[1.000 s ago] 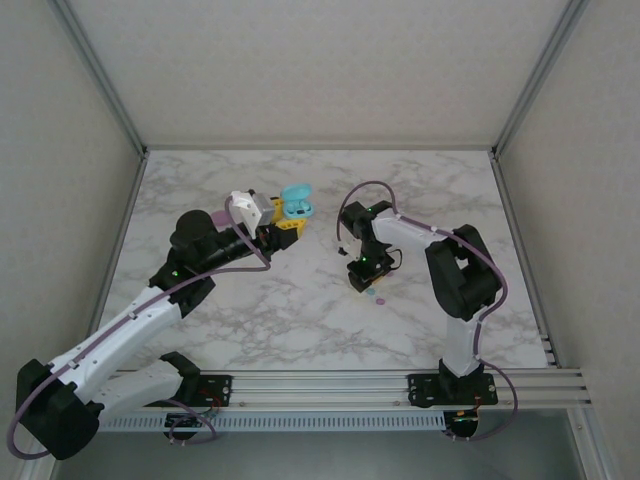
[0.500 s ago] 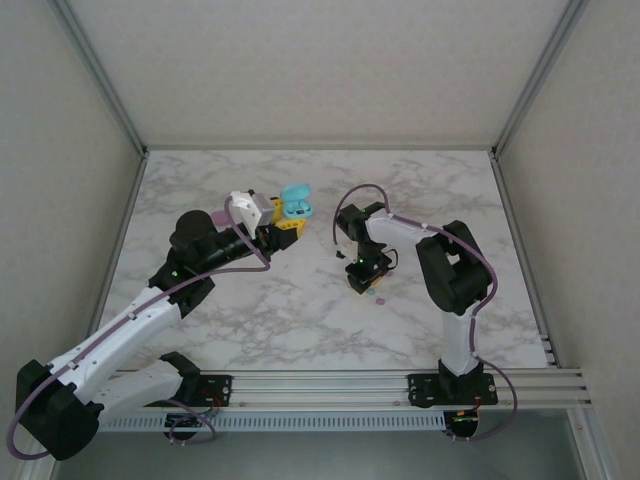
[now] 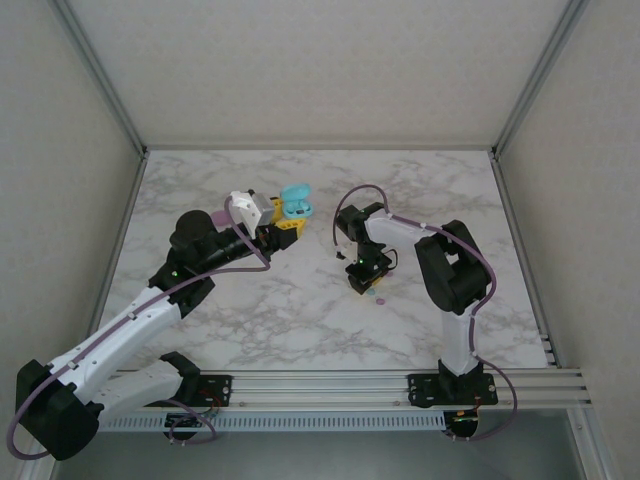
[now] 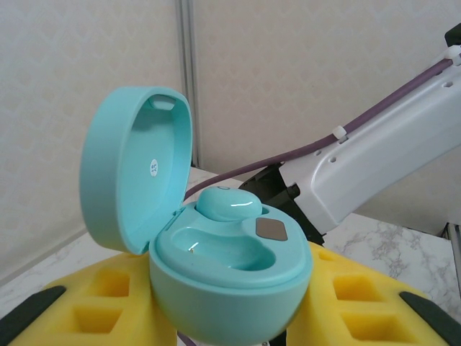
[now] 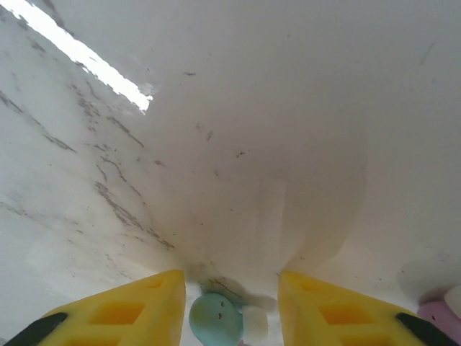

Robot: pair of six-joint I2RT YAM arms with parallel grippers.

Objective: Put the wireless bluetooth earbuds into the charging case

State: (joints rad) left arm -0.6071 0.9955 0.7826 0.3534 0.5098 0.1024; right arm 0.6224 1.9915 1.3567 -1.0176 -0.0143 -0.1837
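My left gripper (image 4: pixel 230 321) is squeezing the open charging case (image 4: pixel 230 267). My right gripper (image 5: pixel 230 303) is holding its fingers apart around a teal earbud (image 5: pixel 215 321) on the table (image 5: pixel 252 144).

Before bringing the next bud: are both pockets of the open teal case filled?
No, one earbud sits in the charging case; the pocket beside it is empty.

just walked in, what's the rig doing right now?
The left gripper holds the teal charging case with its lid open. One teal earbud sits in the case, and the slot beside it is empty. The right gripper is down at the marble table. Its open fingers straddle a loose teal earbud and have not yet closed on it. A pink piece lies off to one side.
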